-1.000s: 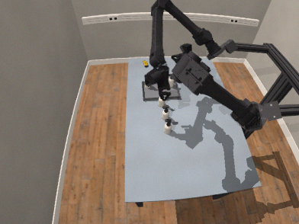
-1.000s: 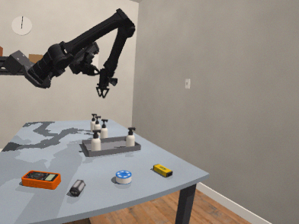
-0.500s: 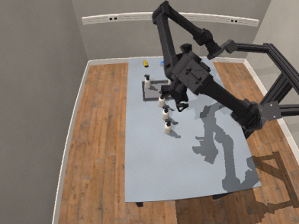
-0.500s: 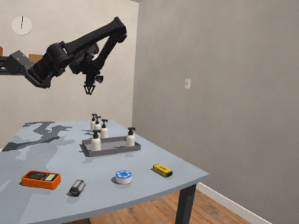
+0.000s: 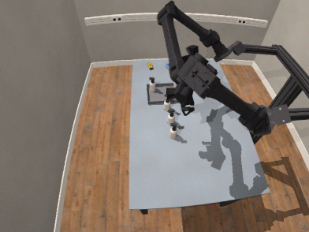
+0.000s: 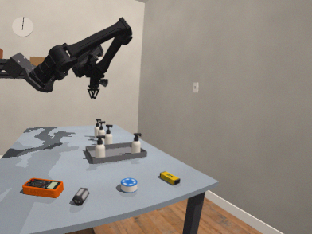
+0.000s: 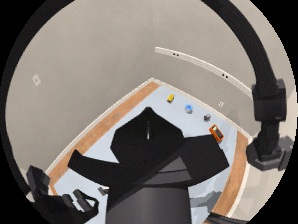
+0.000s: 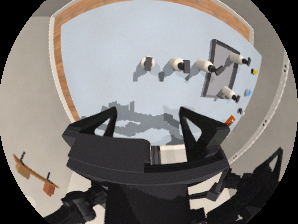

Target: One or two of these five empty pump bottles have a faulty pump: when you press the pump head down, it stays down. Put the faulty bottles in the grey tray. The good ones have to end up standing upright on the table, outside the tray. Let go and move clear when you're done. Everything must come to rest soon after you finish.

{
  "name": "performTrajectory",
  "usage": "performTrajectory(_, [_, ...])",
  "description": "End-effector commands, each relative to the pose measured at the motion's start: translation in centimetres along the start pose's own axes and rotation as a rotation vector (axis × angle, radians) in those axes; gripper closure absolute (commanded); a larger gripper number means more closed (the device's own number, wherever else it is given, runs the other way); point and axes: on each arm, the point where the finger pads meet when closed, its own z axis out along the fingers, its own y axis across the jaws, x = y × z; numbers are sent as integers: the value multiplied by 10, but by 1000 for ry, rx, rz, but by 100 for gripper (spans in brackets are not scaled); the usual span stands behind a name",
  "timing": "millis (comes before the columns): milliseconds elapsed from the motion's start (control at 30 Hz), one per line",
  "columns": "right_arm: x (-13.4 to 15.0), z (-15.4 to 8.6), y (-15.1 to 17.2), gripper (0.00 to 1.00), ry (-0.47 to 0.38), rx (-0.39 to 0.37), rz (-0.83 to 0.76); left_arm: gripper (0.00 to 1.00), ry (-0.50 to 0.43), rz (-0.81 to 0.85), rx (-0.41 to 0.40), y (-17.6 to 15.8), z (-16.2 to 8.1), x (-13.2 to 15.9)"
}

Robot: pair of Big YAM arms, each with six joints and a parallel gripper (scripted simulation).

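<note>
The grey tray [image 6: 115, 153] holds two white pump bottles standing upright, one at its near left [image 6: 99, 147] and one at its right end [image 6: 136, 143]. Three more bottles [image 6: 102, 130] stand upright in a row on the table behind the tray. In the top view this row [image 5: 171, 117] runs forward from the tray [image 5: 158, 95]. My right gripper [image 6: 93, 95] hangs high above the table, open and empty, and its fingers also show in the right wrist view [image 8: 149, 123]. My left gripper [image 7: 148, 110] is shut on nothing, raised high over the table.
Near the table's end lie an orange multimeter [image 6: 43, 187], a dark cylinder [image 6: 80, 196], a blue-and-white roll [image 6: 129, 184] and a yellow block [image 6: 169, 177]. Both arms cross above the tray area and hide part of it in the top view.
</note>
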Motion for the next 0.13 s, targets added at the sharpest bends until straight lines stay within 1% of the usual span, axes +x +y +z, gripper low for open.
performTrajectory(0, [-11, -4, 2, 0, -7, -10, 33, 100, 11, 0, 0, 0, 3, 6])
performTrajectory(100, [-11, -4, 2, 0, -7, -10, 33, 100, 11, 0, 0, 0, 3, 6])
